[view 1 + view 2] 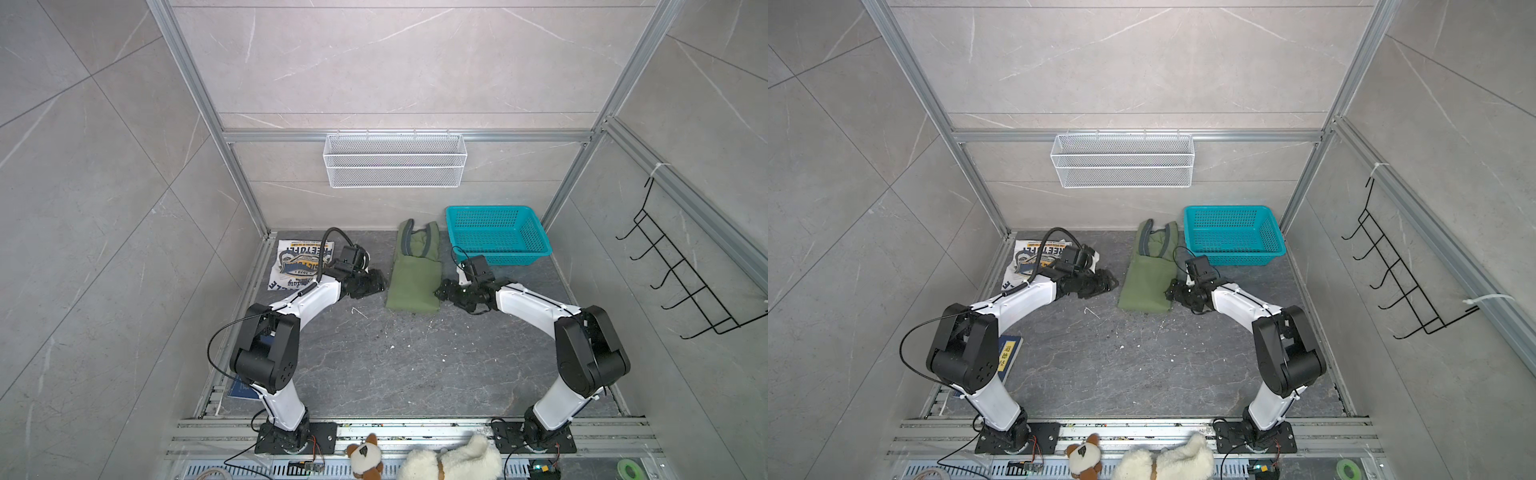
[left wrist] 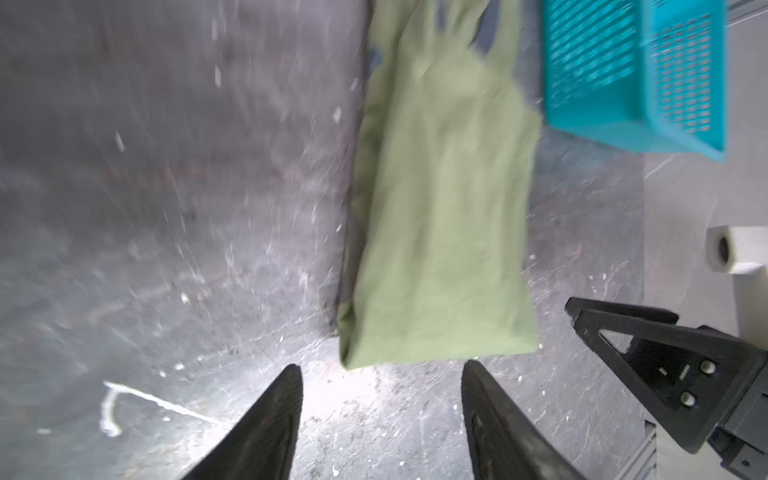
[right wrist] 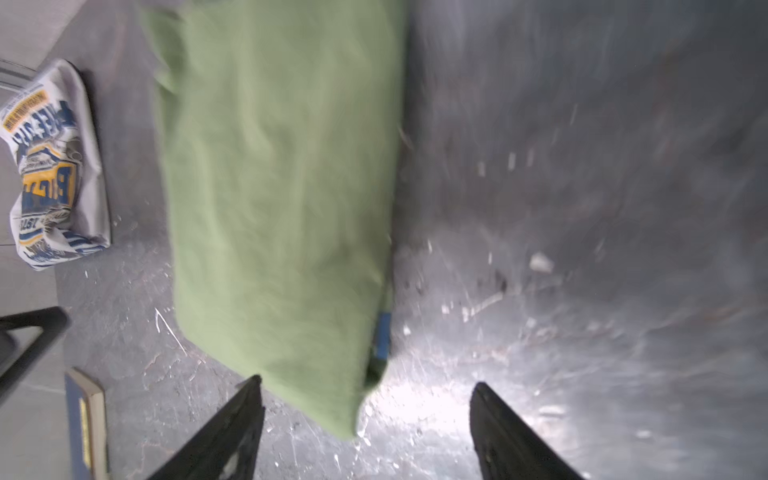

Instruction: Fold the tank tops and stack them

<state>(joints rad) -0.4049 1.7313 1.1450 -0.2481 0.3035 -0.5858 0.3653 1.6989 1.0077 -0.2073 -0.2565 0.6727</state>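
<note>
The olive green tank top [image 1: 413, 274] [image 1: 1148, 274] lies folded into a long narrow strip at the middle back of the dark table, straps toward the back wall. The white tank top [image 1: 297, 264] [image 1: 1025, 257] [image 3: 50, 166] lies folded at the far left, print up, partly hidden by my left arm. My left gripper [image 1: 376, 282] [image 2: 380, 368] is open and empty, just left of the green top's [image 2: 444, 208] near end. My right gripper [image 1: 442, 291] [image 3: 368, 380] is open and empty at that top's [image 3: 278, 199] right near corner.
A teal basket [image 1: 496, 239] [image 2: 631, 70] stands at the back right, next to the green top. A white wire basket [image 1: 395, 160] hangs on the back wall. A blue book [image 1: 1009, 357] lies under my left arm. Plush toys [image 1: 453, 459] sit on the front rail.
</note>
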